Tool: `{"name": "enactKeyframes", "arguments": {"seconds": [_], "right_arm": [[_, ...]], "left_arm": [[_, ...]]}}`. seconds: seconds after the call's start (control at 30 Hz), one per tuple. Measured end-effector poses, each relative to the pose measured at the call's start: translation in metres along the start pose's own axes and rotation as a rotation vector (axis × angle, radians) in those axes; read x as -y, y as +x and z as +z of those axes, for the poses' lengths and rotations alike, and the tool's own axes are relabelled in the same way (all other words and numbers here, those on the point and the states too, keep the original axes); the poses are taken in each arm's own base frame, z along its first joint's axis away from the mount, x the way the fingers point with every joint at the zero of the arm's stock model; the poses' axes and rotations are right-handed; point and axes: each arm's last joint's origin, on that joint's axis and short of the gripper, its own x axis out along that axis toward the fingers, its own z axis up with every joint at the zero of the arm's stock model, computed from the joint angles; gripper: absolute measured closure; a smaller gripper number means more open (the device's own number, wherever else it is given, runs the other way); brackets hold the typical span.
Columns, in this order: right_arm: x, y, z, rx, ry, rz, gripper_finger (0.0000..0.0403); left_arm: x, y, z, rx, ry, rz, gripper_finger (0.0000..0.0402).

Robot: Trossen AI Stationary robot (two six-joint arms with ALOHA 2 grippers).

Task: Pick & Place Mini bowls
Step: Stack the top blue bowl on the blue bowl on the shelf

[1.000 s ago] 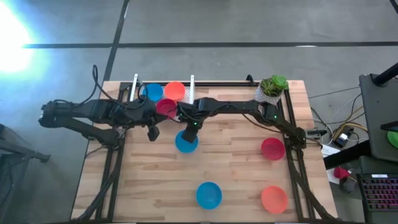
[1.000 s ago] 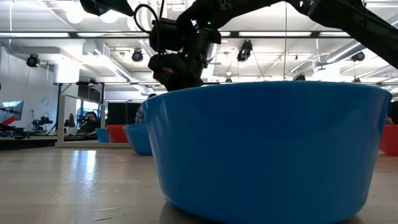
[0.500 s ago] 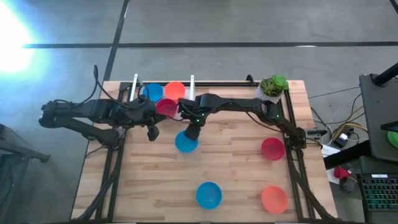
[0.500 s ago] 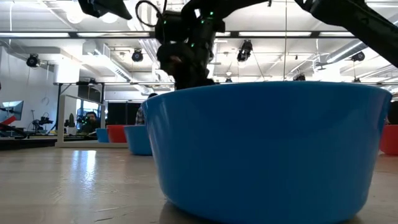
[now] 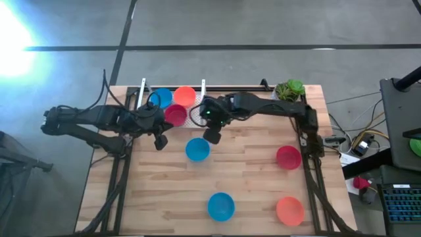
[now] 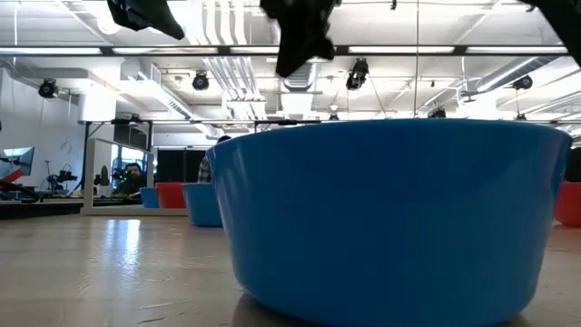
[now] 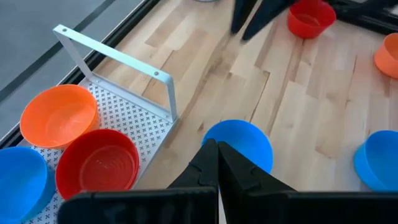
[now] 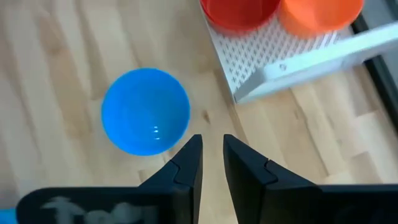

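Here, right claw (image 5: 214, 137) hangs above bare table (image 5: 250, 191), empty.
Its fingers stand slightly parted just beside the blue bowl (image 5: 197, 150); left claw (image 5: 160, 141), fingers pressed together, waits near the perforated tray's (image 8: 261, 46) edge.

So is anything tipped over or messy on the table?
Nothing stands out. Every small round plastic bowl sits upright, three on the white perforated tray, four on the wooden table, and nothing is spilled.

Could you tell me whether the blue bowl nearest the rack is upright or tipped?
Upright: the blue bowl shows its open, empty inside and sits flat on the table.
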Motion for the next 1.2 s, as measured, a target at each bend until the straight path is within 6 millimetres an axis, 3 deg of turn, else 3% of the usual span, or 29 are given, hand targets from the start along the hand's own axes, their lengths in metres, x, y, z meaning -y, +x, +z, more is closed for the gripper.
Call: {"name": "enactKeyframes", "arguments": {"seconds": [0.3, 0.5, 0.9, 1.2], "right_arm": [[-0.004, -0.06, -0.015, 0.116, -0.047, -0.004, 0.0344], [0.0, -0.086, -0.03, 0.159, -0.046, -0.029, 0.0344], [0.011, -0.119, -0.057, 0.242, -0.037, -0.014, 0.0344], [0.017, -0.128, -0.073, 0.303, -0.032, 0.007, 0.0344]], "left_arm": [[0.002, 0.004, 0.0, -0.016, 0.038, 0.004, 0.036], [0.007, 0.018, -0.001, -0.059, 0.077, 0.02, 0.0316], [0.025, 0.083, -0.02, -0.262, 0.174, 0.114, 0.0298], [0.029, 0.126, -0.043, -0.346, 0.215, 0.156, 0.0298]]}}
